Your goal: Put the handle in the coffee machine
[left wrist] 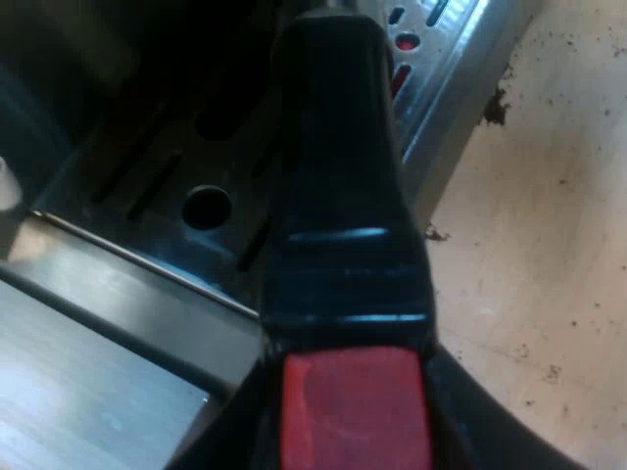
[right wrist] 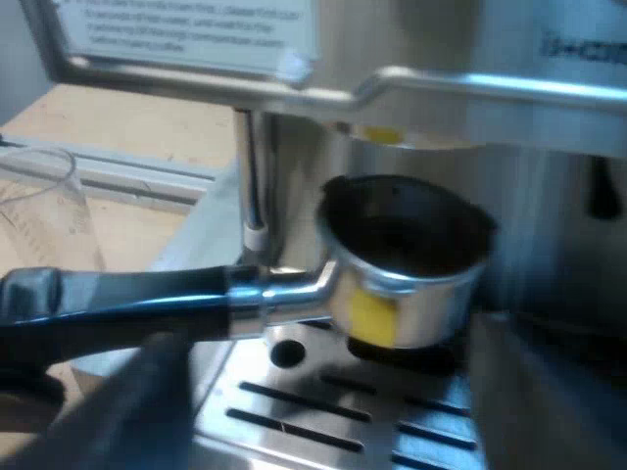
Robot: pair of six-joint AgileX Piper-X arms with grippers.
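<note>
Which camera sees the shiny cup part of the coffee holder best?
The right wrist view: the holder's metal cup shows side-on under the espresso machine. The left wrist view gives the dark handle and its red end.

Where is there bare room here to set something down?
Free: the table beside the drip tray, only speckled with grounds, and the tray's outer slots. Crowded: under the machine's head, where the holder hangs, with the wand and glass close by.

The pale table (left wrist: 534,255) carries the espresso machine (right wrist: 411,59), whose slotted metal drip tray (left wrist: 176,186) sits on it. Dark coffee grounds (left wrist: 495,106) speckle the bare surface just beside the tray's edge. A clear measuring glass (right wrist: 44,211) stands near the machine.
</note>
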